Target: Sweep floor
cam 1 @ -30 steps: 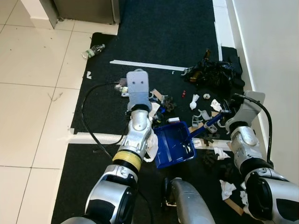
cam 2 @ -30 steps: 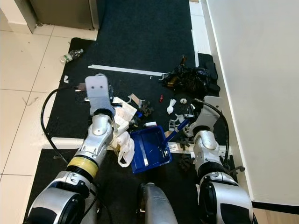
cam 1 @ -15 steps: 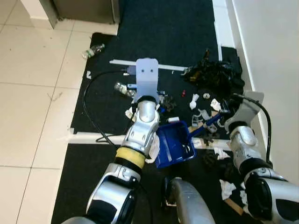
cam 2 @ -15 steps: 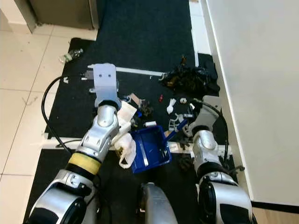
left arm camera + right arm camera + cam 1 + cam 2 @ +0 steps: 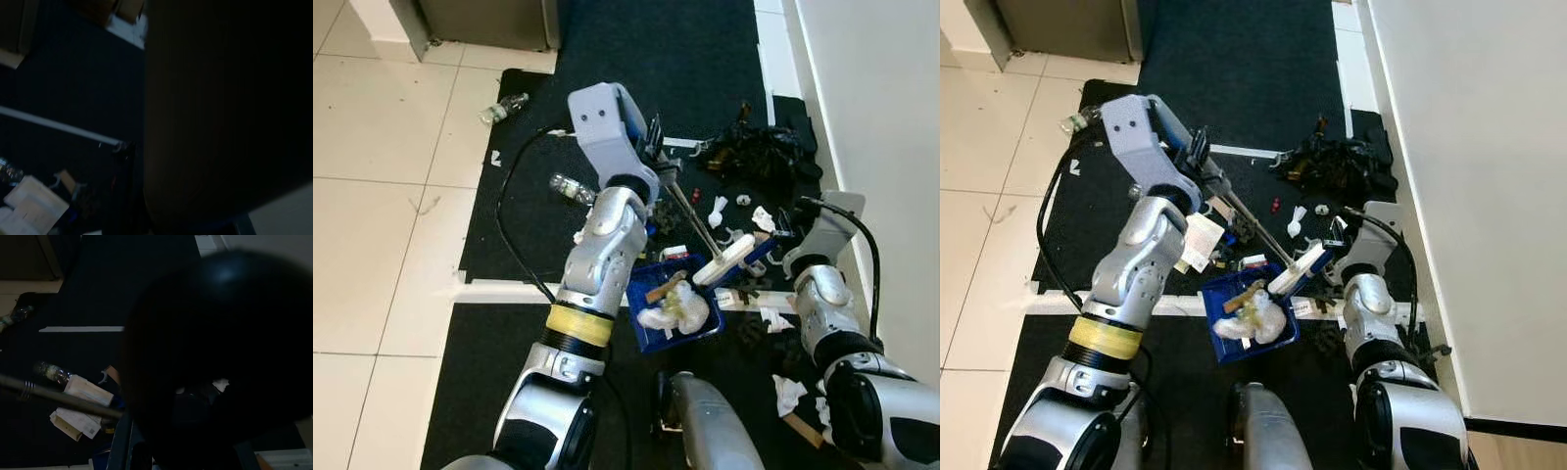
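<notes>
Sweeping partway done. The blue plastic dustpan lies on the dark carpet mat in front of the robot and already carries a load: crumpled white and yellowish wrappers plus a brown scrap, heaped toward its near side.

Left tool is raised above the mat, its black fingers pinching the top of the thin metal brush handle. The handle slants down to the white brush head, which sits at the far right corner of the dustpan. Judged to be the end of a stroke that pushes litter into the pan.

Right tool is low beside the white wall, at the blue dustpan handle. It seems to steady the pan there, but its fingers are hidden behind the wrist housing, so cannot tell whether they are spread or closed. Both wrist views too dark to settle it.

Still left on the floor:
- black crumpled heap against the wall, beyond the pan
- small white scraps and a tiny red piece between heap and pan
- clear plastic bottle beside the left forearm, a second clear bottle at the mat's far left edge
- white paper bits and dark debris near the right arm

Judgement: roughly a first panful collected; most of the scatter remains.
</notes>
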Robot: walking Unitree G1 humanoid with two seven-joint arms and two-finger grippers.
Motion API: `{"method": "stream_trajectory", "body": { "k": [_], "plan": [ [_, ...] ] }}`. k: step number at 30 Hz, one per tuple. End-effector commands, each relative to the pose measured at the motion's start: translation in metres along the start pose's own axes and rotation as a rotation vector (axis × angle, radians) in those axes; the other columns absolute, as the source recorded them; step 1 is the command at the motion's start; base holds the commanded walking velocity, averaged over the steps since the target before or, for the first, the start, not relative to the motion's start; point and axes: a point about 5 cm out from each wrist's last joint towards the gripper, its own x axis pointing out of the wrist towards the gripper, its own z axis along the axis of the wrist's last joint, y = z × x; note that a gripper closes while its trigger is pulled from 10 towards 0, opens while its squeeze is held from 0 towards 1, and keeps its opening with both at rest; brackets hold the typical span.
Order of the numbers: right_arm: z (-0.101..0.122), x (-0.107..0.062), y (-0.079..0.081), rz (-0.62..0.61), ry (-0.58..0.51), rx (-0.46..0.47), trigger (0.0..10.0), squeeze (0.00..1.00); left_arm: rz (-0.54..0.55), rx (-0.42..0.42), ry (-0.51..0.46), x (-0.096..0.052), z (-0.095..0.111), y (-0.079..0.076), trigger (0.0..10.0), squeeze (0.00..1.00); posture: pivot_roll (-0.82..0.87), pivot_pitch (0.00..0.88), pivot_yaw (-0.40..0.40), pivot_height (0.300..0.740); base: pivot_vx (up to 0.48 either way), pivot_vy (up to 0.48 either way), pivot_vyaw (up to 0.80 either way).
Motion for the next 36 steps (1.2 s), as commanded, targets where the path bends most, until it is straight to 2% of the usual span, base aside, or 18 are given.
{"method": "stream_trajectory", "body": {
  "k": [1,2,5,9,10,11,14,15,16,17,20,21,24,25,26,27,29,36],
  "plan": [
    [-0.015,-0.007,0.000,0.013,0.059,0.008,10.0,0.00,-0.139,-0.142,-0.084,0.001,0.015,-0.045,10.0,0.00,0.07,0.180,-0.119,0.740,0.000,0.000,0.00],
    [-0.015,-0.007,0.000,0.014,0.060,0.008,10.0,0.00,-0.162,-0.082,-0.096,0.000,0.025,-0.031,10.0,0.00,0.07,0.178,-0.123,0.740,0.000,0.000,0.00],
    [-0.015,-0.007,0.000,0.015,0.060,0.008,10.0,0.00,-0.182,-0.045,-0.100,-0.001,0.032,-0.022,10.0,0.00,0.07,0.179,-0.124,0.740,0.000,0.000,0.00],
    [-0.014,-0.006,0.001,0.017,0.061,0.007,10.0,0.00,-0.202,0.076,-0.100,-0.007,0.048,0.000,10.0,0.00,0.08,0.176,-0.126,0.740,0.000,0.000,0.00],
    [-0.014,-0.006,0.001,0.018,0.061,0.007,10.0,0.00,-0.194,0.136,-0.105,-0.010,0.058,0.013,10.0,0.00,0.08,0.176,-0.126,0.740,0.000,0.000,0.00],
    [-0.014,-0.006,0.001,0.018,0.061,0.007,10.0,0.00,-0.194,0.136,-0.105,-0.010,0.058,0.013,10.0,0.00,0.08,0.176,-0.126,0.740,0.000,0.000,0.00],
    [-0.013,-0.005,0.002,0.020,0.064,0.010,10.0,0.00,-0.245,0.360,-0.056,-0.028,0.077,0.049,10.0,0.00,0.08,0.171,-0.127,0.740,0.000,0.000,0.00],
    [-0.013,-0.005,0.002,0.020,0.064,0.010,10.0,0.00,-0.245,0.360,-0.056,-0.028,0.077,0.049,10.0,0.00,0.08,0.171,-0.127,0.740,0.000,0.000,0.00],
    [-0.013,-0.005,0.002,0.020,0.068,0.012,10.0,0.00,-0.247,0.471,-0.001,-0.036,0.077,0.065,10.0,0.00,0.08,0.168,-0.128,0.740,0.000,0.000,0.00],
    [-0.013,-0.005,0.002,0.020,0.068,0.012,10.0,0.00,-0.247,0.471,-0.001,-0.036,0.077,0.065,10.0,0.00,0.08,0.168,-0.128,0.740,0.000,0.000,0.00],
    [-0.015,-0.005,-0.003,-0.006,0.091,0.028,10.0,0.00,-0.090,0.675,0.180,-0.059,0.074,0.116,10.0,0.00,0.08,0.160,-0.128,0.740,0.000,0.000,0.00],
    [-0.015,-0.005,-0.003,-0.006,0.091,0.028,10.0,0.00,-0.090,0.675,0.180,-0.059,0.074,0.116,10.0,0.00,0.08,0.160,-0.128,0.740,0.000,0.000,0.00],
    [-0.018,-0.006,-0.019,-0.104,0.148,0.130,10.0,0.00,0.066,0.656,0.205,-0.083,0.064,0.147,10.0,0.00,0.09,0.135,-0.125,0.740,0.000,0.000,0.00],
    [-0.018,-0.006,-0.019,-0.104,0.148,0.130,10.0,0.00,0.066,0.656,0.205,-0.083,0.064,0.147,10.0,0.00,0.09,0.135,-0.125,0.740,0.000,0.000,0.00],
    [-0.019,-0.007,-0.029,-0.157,0.183,0.178,10.0,0.00,0.231,0.593,0.217,-0.098,0.052,0.171,10.0,0.00,0.09,0.120,-0.123,0.740,0.000,0.000,0.00],
    [-0.019,-0.007,-0.029,-0.157,0.183,0.178,10.0,0.00,0.231,0.593,0.217,-0.098,0.052,0.171,10.0,0.00,0.09,0.120,-0.123,0.740,0.000,0.000,0.00],
    [-0.021,-0.010,-0.040,-0.190,0.219,0.196,10.0,0.00,0.363,0.579,0.262,-0.118,0.034,0.195,10.0,0.00,0.09,0.100,-0.118,0.740,0.000,0.000,0.00],
    [-0.020,-0.012,-0.053,-0.202,0.258,0.231,10.0,0.00,0.378,0.535,0.312,-0.135,0.012,0.198,10.0,0.00,0.09,0.075,-0.107,0.740,0.000,0.000,0.00]
  ]
}}
